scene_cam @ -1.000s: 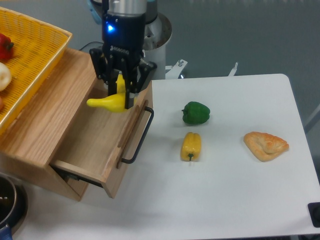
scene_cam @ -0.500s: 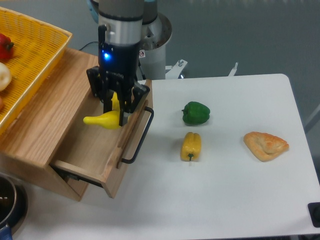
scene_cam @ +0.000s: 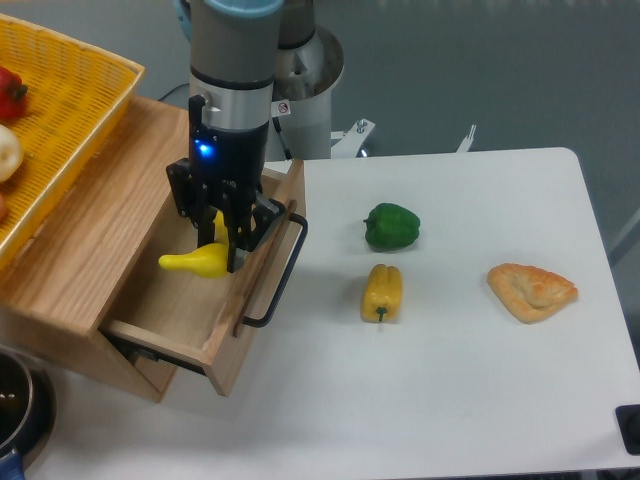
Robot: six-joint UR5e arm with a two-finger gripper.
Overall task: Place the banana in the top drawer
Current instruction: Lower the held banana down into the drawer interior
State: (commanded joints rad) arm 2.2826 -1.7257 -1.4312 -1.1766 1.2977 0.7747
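Note:
The yellow banana (scene_cam: 196, 261) hangs inside the pulled-out top drawer (scene_cam: 180, 300), its tapered end pointing left. My gripper (scene_cam: 222, 245) is shut on the banana's right part, reaching down into the drawer just behind the front panel. The drawer's black bar handle (scene_cam: 275, 275) juts out toward the table. The gripper body hides much of the banana's other end. Whether the banana touches the drawer floor cannot be told.
A yellow woven basket (scene_cam: 60, 100) with some items sits on top of the wooden cabinet at the left. On the white table lie a green pepper (scene_cam: 391, 225), a yellow pepper (scene_cam: 382, 292) and a pastry (scene_cam: 531, 290). A dark pot edge (scene_cam: 15, 410) shows at the bottom left.
The gripper with the banana has moved down and slightly left, deeper into the open drawer. Everything else on the table stays where it was.

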